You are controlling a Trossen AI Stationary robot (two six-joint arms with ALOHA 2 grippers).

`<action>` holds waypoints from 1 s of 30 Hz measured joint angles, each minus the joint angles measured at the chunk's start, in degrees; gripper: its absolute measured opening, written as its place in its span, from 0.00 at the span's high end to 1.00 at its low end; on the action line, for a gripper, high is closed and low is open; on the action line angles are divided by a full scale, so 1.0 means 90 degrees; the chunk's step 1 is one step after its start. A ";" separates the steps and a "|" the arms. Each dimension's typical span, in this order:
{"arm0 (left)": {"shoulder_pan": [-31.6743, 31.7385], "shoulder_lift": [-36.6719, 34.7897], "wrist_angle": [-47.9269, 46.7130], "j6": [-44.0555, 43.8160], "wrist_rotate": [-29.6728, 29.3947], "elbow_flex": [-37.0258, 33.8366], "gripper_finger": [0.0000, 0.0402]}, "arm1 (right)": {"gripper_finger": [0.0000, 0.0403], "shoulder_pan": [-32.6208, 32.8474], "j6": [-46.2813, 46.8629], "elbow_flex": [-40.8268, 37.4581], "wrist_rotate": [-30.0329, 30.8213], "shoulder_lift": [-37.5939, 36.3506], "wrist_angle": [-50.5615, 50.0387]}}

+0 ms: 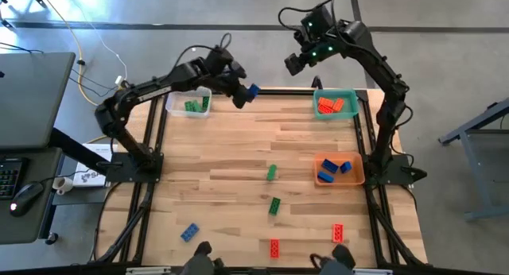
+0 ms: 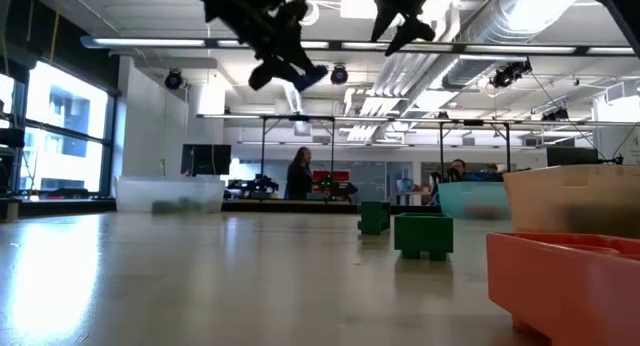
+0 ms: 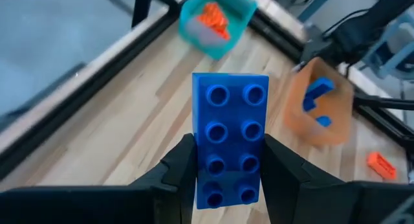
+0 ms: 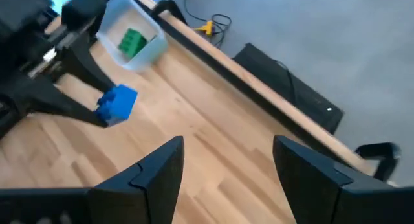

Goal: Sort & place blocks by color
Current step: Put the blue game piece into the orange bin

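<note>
Nearest the low camera: red block (image 2: 575,286) at table level, then two green blocks (image 2: 423,235) farther back on the wood

Left gripper (image 1: 242,94) is raised above the far edge of the table (image 1: 238,148), just beside the clear tray (image 1: 176,100) w/ green blocks inside. Its fingers (image 3: 178,169) are clamped on a blue block (image 3: 229,136), seen from its own wrist view: contact is on the two long side walls near one end, studs face the camera, the greater part of the block juts out past the fingertips

Right gripper (image 1: 296,62) hangs above the far table edge near the teal tray (image 1: 355,96), which holds red blocks. Fingers stand apart, nothing between them

Orange tray (image 1: 362,173) at the right side holds blue blocks; judged destination for the held block

Loose on the table: two green blocks mid-table, a blue block (image 1: 188,232) and two red blocks (image 1: 274,247) near the front edge

Handling, judged:
- hard moulded plastic, stiff, light; will not deform under grip
- smooth walls, so somewhat slippery; a pinch near one end may let it pivot
- not fragile; a short drop into a tray should do no harm
- best hold: flat opposing side walls, near mid-length, pads square to the faces; avoid the stud face and corners
</note>
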 joint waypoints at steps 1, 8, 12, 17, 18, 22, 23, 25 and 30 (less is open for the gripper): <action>0.0002 -0.0099 -0.0010 0.0056 0.0050 0.0000 0.74 | 0.44 0.0091 0.0115 0.0000 0.0000 -0.0010 0.0000; 0.0014 -0.0697 0.0098 0.0453 0.0406 0.0000 0.74 | 0.44 0.0795 0.0275 0.0000 0.0000 -0.0002 0.0070; 0.0056 -0.0931 0.0098 0.0623 0.0723 0.0000 0.74 | 0.44 0.1273 0.0246 0.0000 0.0000 -0.0002 0.0341; 0.0073 -0.1190 0.0107 0.0637 0.1352 0.0000 0.74 | 0.44 0.1875 -0.0105 0.0000 0.0000 0.0000 0.0650; 0.0073 -0.1228 0.0107 0.0685 0.1391 0.0000 0.74 | 0.44 0.1979 -0.0195 0.0000 0.0000 0.0000 0.0732; 0.0073 -0.1412 0.0108 0.0957 0.1609 0.0000 0.74 | 0.44 0.2357 -0.0688 0.0000 0.0002 -0.0005 0.0949; 0.0074 -0.1446 0.0110 0.1028 0.1728 0.0001 0.74 | 0.44 0.2441 -0.0818 0.0000 0.0002 -0.0005 0.1002; 0.0073 -0.1508 0.0107 0.1091 0.1851 0.0000 0.74 | 0.44 0.2596 -0.0982 0.0000 0.0041 -0.0005 0.1141; 0.0051 -0.1650 0.0142 0.1410 0.2191 0.0001 0.74 | 0.44 0.2874 -0.1353 0.0000 0.0159 -0.0005 0.1570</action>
